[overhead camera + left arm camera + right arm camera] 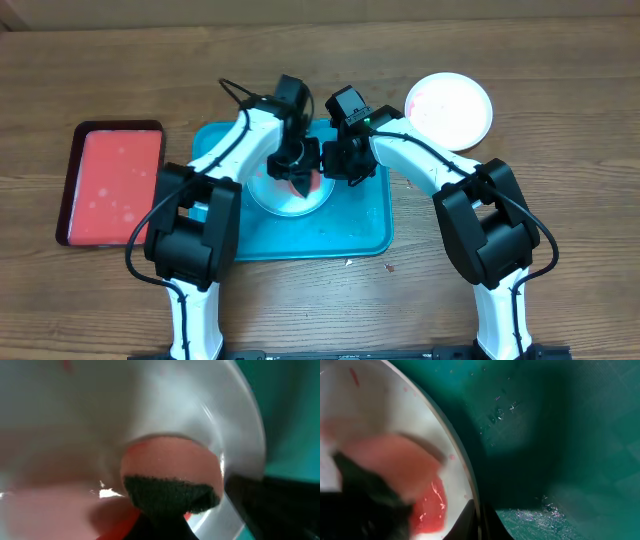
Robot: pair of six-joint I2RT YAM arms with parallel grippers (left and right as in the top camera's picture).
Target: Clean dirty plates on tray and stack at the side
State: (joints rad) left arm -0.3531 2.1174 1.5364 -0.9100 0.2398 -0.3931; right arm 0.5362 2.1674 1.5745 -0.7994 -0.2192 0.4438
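A pale plate (272, 197) with a white centre lies on the teal-blue tray (352, 226). My left gripper (297, 170) is shut on a pink sponge with a dark scrub side (170, 472) and presses it onto this plate (100, 410); a wet red smear shows beside the sponge. My right gripper (343, 165) is shut on the plate's right rim, one finger on each side of it (481, 522). The right wrist view also shows the plate (395, 405), the sponge (390, 460) and the tray (560, 435). A white plate (448, 108) with faint red smears lies on the table at the back right. The yellow-green plate is out of view.
A smaller red tray with a dark rim (110, 183) lies on the wooden table left of the teal tray. Both arms cross over the teal tray's back half. A few small crumbs lie on the table by the tray's front right corner.
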